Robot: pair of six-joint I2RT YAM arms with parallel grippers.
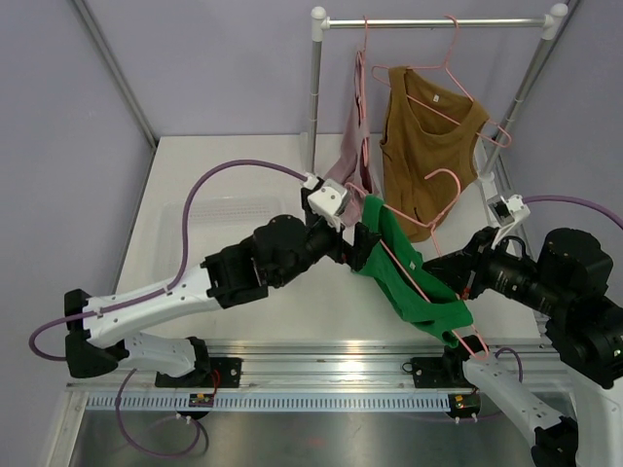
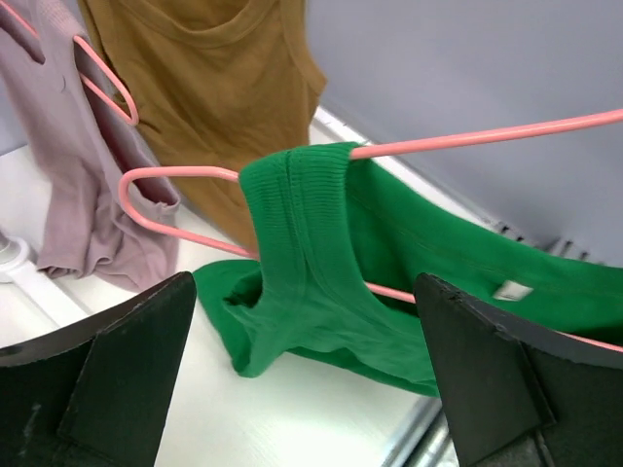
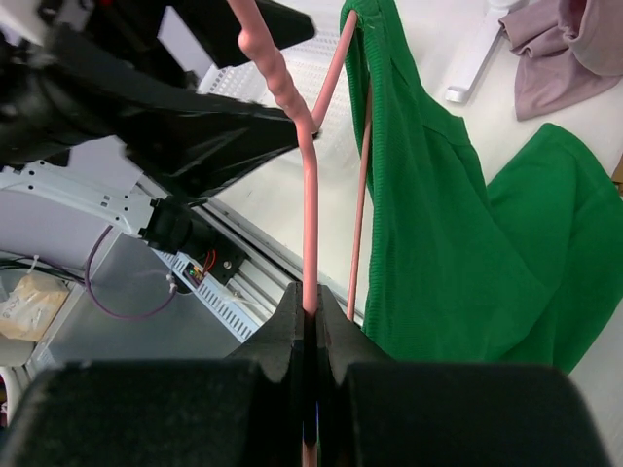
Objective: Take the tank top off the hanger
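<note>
A green tank top (image 1: 409, 272) hangs on a pink hanger (image 1: 428, 287) held high over the table between my arms. My right gripper (image 3: 311, 316) is shut on the pink hanger's wire (image 3: 310, 224); the tank top (image 3: 458, 243) drapes beside it. In the top view the right gripper (image 1: 465, 282) sits at the hanger's middle. My left gripper (image 1: 362, 245) is open at the tank top's upper left end. In the left wrist view its fingers (image 2: 117, 370) stand wide apart with the green strap (image 2: 302, 243) and hanger (image 2: 467, 139) just beyond them, not gripped.
A rack (image 1: 316, 88) at the back holds a brown tank top (image 1: 428, 136) and a mauve garment (image 1: 352, 146) on pink hangers. A white ribbed tray (image 1: 219, 219) lies at the left of the table. A metal rail (image 1: 321, 355) runs along the near edge.
</note>
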